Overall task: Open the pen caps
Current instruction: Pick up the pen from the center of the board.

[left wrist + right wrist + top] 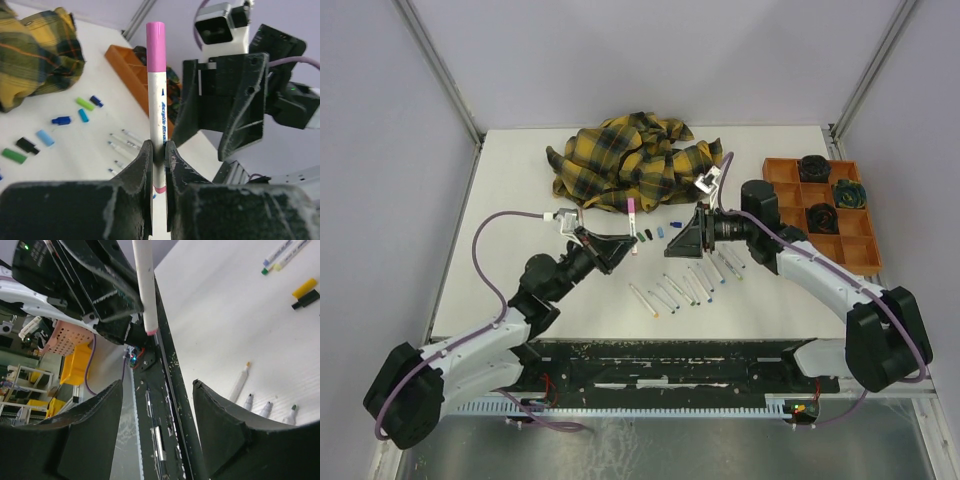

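Evidently nearly done: uncapped pens (690, 285) lie by loose caps (61, 120), while the left gripper (158, 150) clamps an upright pen (159, 115) whose pink cap (155, 45) is still on, the right gripper (157, 385) beside it with jaws spread.

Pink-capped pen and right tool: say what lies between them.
A few loose pen caps lie between the pink-capped pen and the right tool, shown in the top external view.

White arms (820, 280), blk joints (548, 280), purple cables (476, 255); scuffed blk end effectors (159, 149).
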You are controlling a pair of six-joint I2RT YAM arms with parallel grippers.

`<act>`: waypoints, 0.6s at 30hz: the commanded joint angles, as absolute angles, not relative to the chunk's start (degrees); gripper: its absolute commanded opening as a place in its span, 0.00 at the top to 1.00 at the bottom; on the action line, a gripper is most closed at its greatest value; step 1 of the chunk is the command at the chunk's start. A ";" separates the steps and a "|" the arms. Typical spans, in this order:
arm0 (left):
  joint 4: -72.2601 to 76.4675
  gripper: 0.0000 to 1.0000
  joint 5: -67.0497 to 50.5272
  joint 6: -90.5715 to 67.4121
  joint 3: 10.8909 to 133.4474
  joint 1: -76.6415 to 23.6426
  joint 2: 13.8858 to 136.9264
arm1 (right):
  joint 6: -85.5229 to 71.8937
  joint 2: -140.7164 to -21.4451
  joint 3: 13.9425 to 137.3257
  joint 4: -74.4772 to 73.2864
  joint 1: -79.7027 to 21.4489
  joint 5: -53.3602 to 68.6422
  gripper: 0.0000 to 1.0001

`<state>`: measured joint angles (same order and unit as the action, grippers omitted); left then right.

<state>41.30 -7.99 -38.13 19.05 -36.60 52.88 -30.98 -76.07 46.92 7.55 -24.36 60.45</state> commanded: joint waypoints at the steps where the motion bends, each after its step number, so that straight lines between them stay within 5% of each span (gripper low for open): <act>1: 56.59 0.97 -3.81 -42.06 17.44 -40.34 54.02 | -44.31 -73.51 45.61 28.87 -24.22 61.75 0.33; 12: 66.80 0.97 2.02 -41.88 18.20 -48.42 62.33 | -55.80 -73.39 40.00 49.15 -24.02 59.03 0.30; 18: 71.09 0.97 2.75 -42.01 19.68 -51.55 67.35 | -54.36 -73.51 39.64 48.17 -24.08 58.41 0.30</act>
